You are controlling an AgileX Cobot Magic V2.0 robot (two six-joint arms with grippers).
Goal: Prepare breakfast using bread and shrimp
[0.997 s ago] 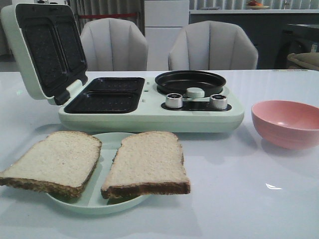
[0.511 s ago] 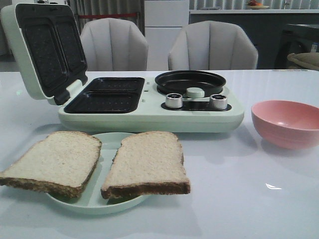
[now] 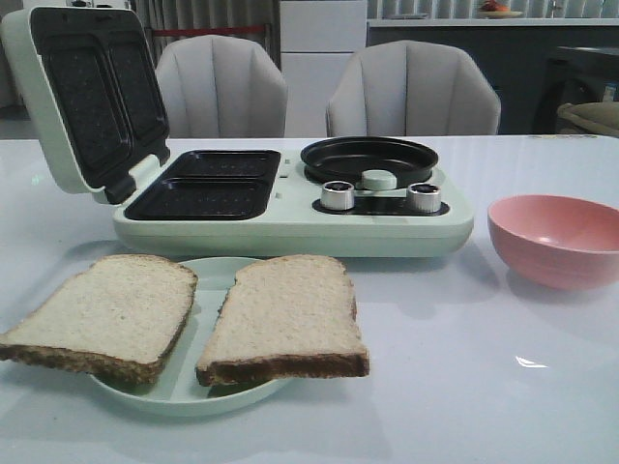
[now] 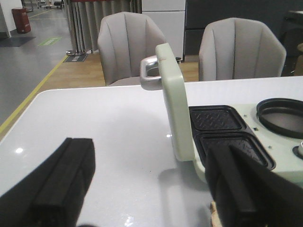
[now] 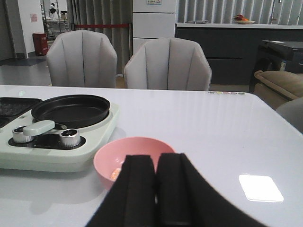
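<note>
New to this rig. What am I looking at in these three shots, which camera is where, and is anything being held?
It is a two-armed robot at a white table. The wide shot comes from a camera facing forward over the table; neither arm shows in it. The other two come from cameras on the wrists, so the black shapes at the bottom are gripper fingers.

On the table: a green plate with two bread slices, a pale green breakfast maker with its lid up, two dark sandwich wells and a round pan, and a pink bowl.

The left gripper is wide open, holding nothing, near the lid. The right gripper is partly closed, most likely holding something, just in front of the bowl. The right wrist shot shows something small and orange in the bowl, probably shrimp.
</note>
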